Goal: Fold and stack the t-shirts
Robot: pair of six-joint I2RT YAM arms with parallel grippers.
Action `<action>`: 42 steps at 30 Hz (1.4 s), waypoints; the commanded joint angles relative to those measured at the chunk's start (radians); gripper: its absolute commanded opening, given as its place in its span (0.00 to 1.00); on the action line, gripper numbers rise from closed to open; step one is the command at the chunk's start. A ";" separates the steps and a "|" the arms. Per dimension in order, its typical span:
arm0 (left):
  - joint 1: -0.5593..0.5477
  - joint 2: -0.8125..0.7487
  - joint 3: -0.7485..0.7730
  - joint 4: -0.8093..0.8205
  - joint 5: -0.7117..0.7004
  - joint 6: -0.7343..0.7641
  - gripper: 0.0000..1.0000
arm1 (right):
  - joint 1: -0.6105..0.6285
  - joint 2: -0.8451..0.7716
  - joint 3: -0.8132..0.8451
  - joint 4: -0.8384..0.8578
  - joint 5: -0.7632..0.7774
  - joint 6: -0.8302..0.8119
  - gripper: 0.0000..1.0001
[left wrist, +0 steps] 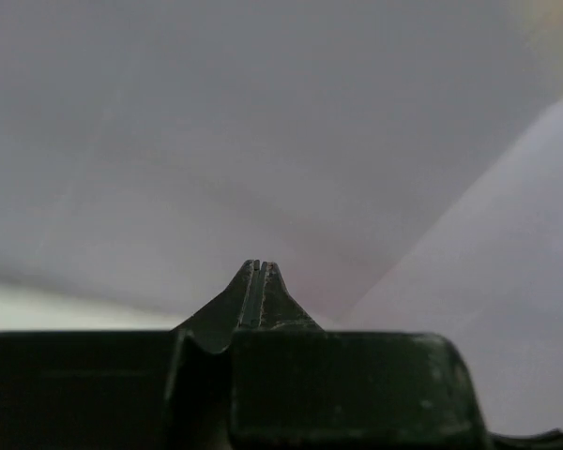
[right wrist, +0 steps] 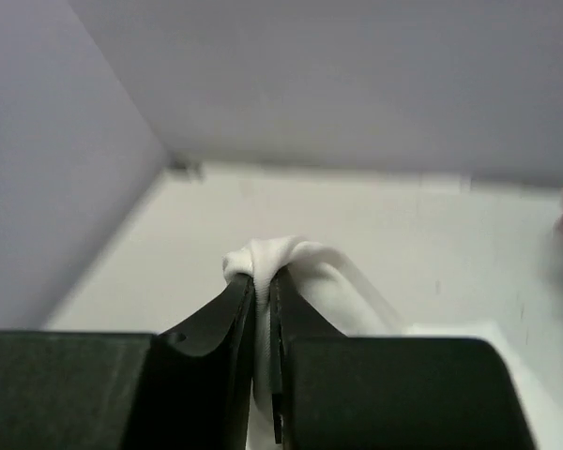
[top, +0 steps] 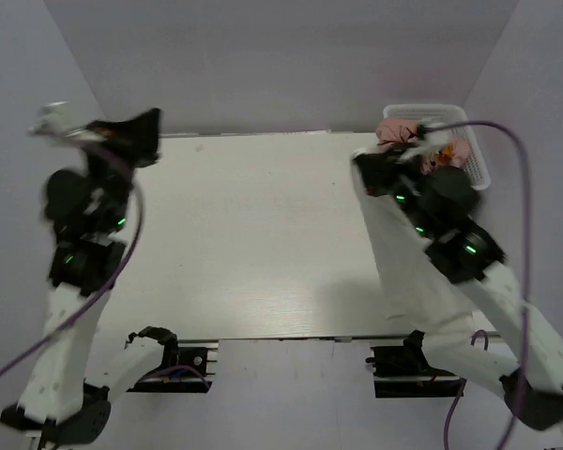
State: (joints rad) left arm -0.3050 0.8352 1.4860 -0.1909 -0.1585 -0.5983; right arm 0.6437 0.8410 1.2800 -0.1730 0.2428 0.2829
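Two t-shirts — white t-shirt (right wrist: 296, 258), pink t-shirt (top: 394, 129), one basket (top: 479, 169), one table (top: 253, 234), two arms (top: 66, 337) (top: 521, 328)

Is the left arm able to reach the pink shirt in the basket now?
Probably not. The pink shirt lies in the basket at the far right, and the right pincer with the white shirt stands between.

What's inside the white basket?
A pink shirt bunched in the basket. The right arm covers the rest, so anything beneath it is hidden.

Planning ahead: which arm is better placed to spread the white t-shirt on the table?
Likely right: the right end effector grips the white t-shirt above the table; the left end effector is shut, empty, far aside.
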 commanded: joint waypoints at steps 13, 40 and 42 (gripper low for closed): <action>-0.002 0.183 -0.510 -0.228 -0.082 -0.058 1.00 | 0.044 0.580 -0.267 0.156 -0.357 -0.028 0.90; -0.256 1.081 -0.210 -0.205 0.240 0.107 0.70 | -0.568 0.289 -0.795 -0.105 -0.010 0.322 0.90; -0.256 1.097 -0.210 -0.193 0.292 0.134 0.57 | -0.572 0.314 -0.804 -0.074 -0.062 0.317 0.90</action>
State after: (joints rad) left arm -0.5472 1.9175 1.2537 -0.4152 0.0765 -0.4950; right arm 0.0822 1.1351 0.4862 -0.3199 0.2722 0.5961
